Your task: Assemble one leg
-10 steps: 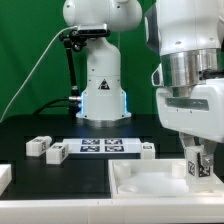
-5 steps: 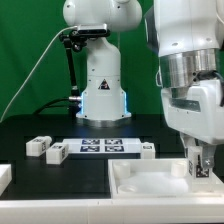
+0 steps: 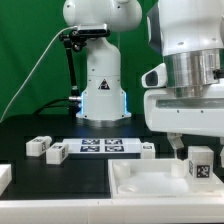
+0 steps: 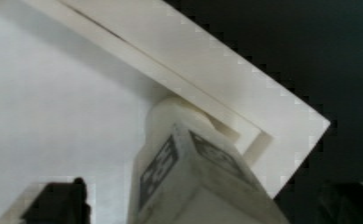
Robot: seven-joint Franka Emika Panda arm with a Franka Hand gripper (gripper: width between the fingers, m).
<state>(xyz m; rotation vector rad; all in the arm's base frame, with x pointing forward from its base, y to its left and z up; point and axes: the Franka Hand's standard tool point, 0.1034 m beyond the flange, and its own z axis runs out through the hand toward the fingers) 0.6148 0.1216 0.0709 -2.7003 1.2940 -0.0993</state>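
The leg (image 3: 200,163), a small white block with a marker tag on its face, stands upright at a corner of the wide white panel (image 3: 150,182) at the exterior view's right. My gripper (image 3: 200,150) hangs straight over it, jaws either side of it and open. In the wrist view the leg (image 4: 196,175) rises between the jaws of my gripper (image 4: 204,208) at the panel's recessed corner (image 4: 249,125). White panel shows between one dark finger (image 4: 62,202) and the leg. The other finger is hard to tell from the black table.
The marker board (image 3: 100,146) lies mid-table. Loose white legs lie beside it at the exterior view's left (image 3: 37,146), (image 3: 57,153) and at its right end (image 3: 148,150). A white part (image 3: 4,178) sits at the left edge. The arm's base (image 3: 100,95) stands behind.
My wrist has turned a little over the leg, so the hand now faces the camera broadside. The finger that covered the leg's tag has moved off it.
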